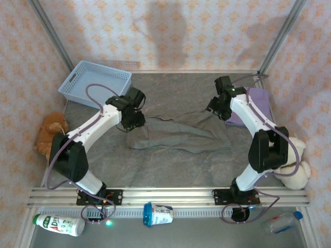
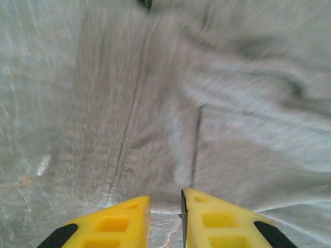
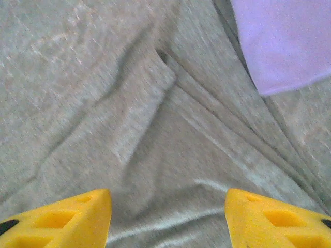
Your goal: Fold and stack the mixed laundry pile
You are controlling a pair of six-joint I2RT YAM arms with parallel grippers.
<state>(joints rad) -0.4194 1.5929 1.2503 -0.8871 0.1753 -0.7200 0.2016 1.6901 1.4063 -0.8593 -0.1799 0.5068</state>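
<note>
The grey top lies spread flat in a long strip across the middle of the table, its left end under the left gripper and its right end running up toward the right gripper. The lavender T-shirt sits folded at the far right, its near-left edge overlapping or just beside the grey cloth; from the right wrist its corner shows at the upper right, above a seamed grey edge. The left gripper hangs over the grey top's left portion with its jaws drawn narrow, a slim gap between them and no cloth caught in it; a seam and a soft fold run away ahead of the fingers. The right gripper hangs over the grey fabric with its jaws set wide apart, holding nothing, a raised crease between and ahead of the fingers. Bare table lies in front of the garment, between it and the arm bases, and behind it toward the back wall. The light blue basket takes up the far-left corner, near the left arm's wrist. A brown plush toy crowds the left edge and a cream plush toy the right edge, beside the right arm's elbow.
</note>
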